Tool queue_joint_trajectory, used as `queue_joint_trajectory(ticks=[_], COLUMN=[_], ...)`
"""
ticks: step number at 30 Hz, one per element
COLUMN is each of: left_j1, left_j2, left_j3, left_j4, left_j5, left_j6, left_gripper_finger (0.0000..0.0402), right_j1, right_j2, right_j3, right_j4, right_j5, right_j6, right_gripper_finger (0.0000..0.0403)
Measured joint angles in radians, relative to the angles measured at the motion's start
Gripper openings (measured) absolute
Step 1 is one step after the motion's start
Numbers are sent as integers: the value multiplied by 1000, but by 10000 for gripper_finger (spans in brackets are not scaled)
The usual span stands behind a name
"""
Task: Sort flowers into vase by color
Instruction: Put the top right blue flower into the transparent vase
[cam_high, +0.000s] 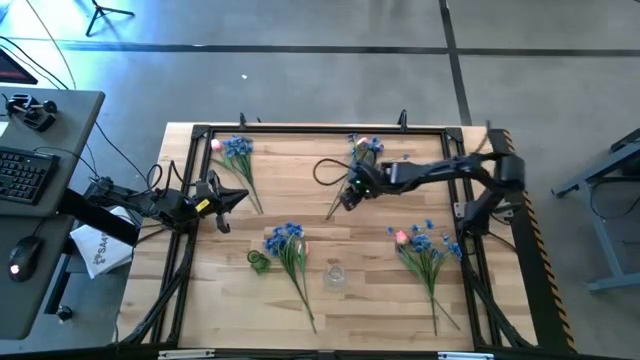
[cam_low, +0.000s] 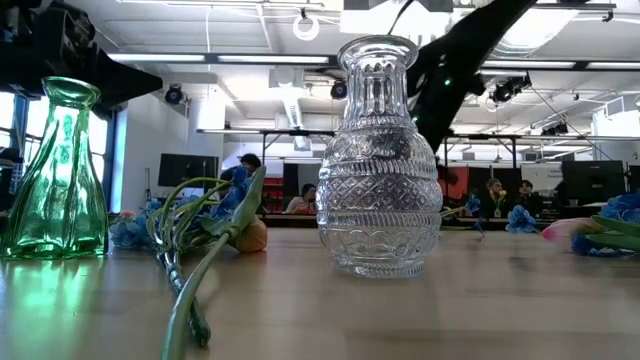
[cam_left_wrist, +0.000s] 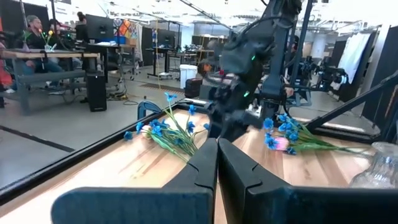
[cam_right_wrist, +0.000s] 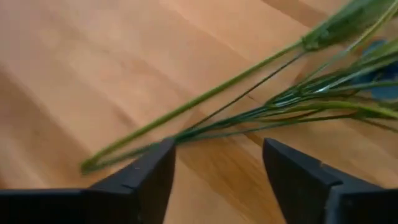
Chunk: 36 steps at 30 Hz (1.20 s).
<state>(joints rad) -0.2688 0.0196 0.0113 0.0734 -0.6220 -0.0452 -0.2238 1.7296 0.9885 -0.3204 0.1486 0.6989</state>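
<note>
Flowers: four bunches lie on the table (cam_high: 200, 290); near bunch (cam_high: 288, 250) at 6 o'clock, right bunch (cam_high: 425, 245) at 4, left bunch (cam_high: 238, 155) at 10, far bunch (cam_right_wrist: 298, 93) at 12.
Vases: clear vase at 6 o'clock and green vase at 8, empty.
Right gripper (cam_right_wrist: 214, 163): fingers spread wide, above far bunch's stems.
Left gripper (cam_left_wrist: 217, 163): fingers together, empty, at 9 o'clock.

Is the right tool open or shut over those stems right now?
Open. In the right wrist view the right tool shows a wide gap between its fingers, with the green stems lying on the table just ahead, not gripped.
</note>
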Motion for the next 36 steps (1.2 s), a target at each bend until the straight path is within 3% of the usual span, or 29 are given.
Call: queue_joint_trajectory(ticks=[4, 9, 21, 30, 33, 36], left_j1=[-1, -1, -1, -1, -1, -1], left_j2=[0, 11, 85, 94, 94, 94], left_j3=[0, 0, 0, 0, 0, 0], left_j4=[0, 0, -1, 0, -1, 0], left_j5=[0, 0, 1, 1, 1, 1], left_j6=[-5, -6, -50, -66, -85, -103], left_gripper_finger=[1, 1, 1, 1, 1, 1], right_j1=[-21, -47, -98, -95, -79, -66], right_j2=[76, 117, 143, 51, 11, -10], right_j3=[52, 97, 107, 104, 104, 104], right_j4=[-48, -117, -113, -493, -539, -547], right_j5=[-37, -25, 0, 35, 53, 52], right_j6=[169, 220, 155, 81, 35, 8], right_gripper_finger=[265, 253, 176, 73, 66, 83])
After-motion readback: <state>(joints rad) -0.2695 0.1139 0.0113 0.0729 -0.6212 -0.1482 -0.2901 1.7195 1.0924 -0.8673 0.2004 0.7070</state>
